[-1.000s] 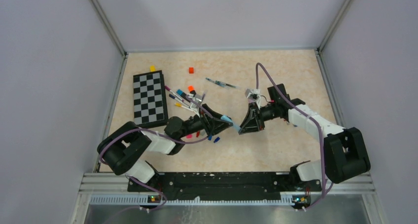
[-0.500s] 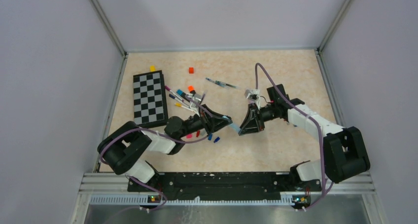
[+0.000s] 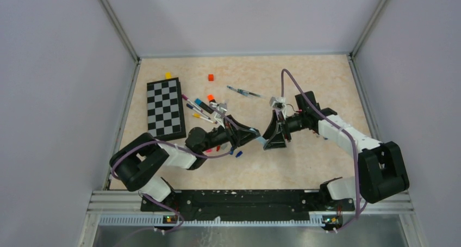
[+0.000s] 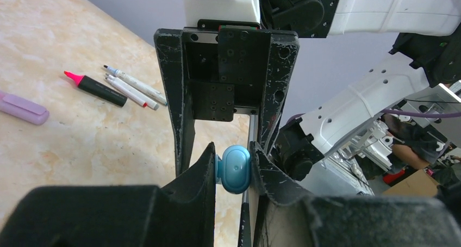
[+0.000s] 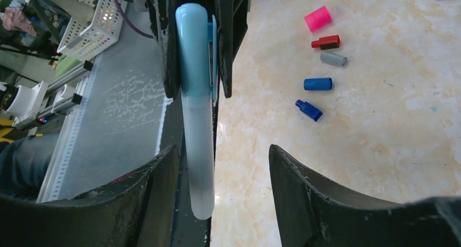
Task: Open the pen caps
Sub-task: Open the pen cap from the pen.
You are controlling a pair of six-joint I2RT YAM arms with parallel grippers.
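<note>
A light blue pen (image 5: 195, 111) hangs level between my two grippers above the table's middle. My left gripper (image 4: 233, 155) is shut on its light blue cap (image 4: 235, 169), whose rounded end faces the left wrist camera. My right gripper (image 5: 223, 149) stands open around the pale barrel, which lies close to its left finger (image 5: 157, 176) with a wide gap to the other. In the top view the left gripper (image 3: 250, 134) and right gripper (image 3: 272, 140) meet tip to tip. Loose pen caps (image 5: 318, 84), pink, red, grey and blue, lie on the table beside them.
More pens (image 3: 202, 109) lie in a cluster left of centre, two pens (image 3: 243, 92) farther back. A black highlighter with a pink tip (image 4: 97, 88) and white pens (image 4: 133, 86) show in the left wrist view. A checkerboard (image 3: 164, 108) sits left, with a yellow cube (image 3: 168, 75) and a red cube (image 3: 210, 77) behind.
My right gripper has opened and let go of the pen barrel. My left gripper closed on the cap end and keeps hold. Both arms stay nearly in place.
</note>
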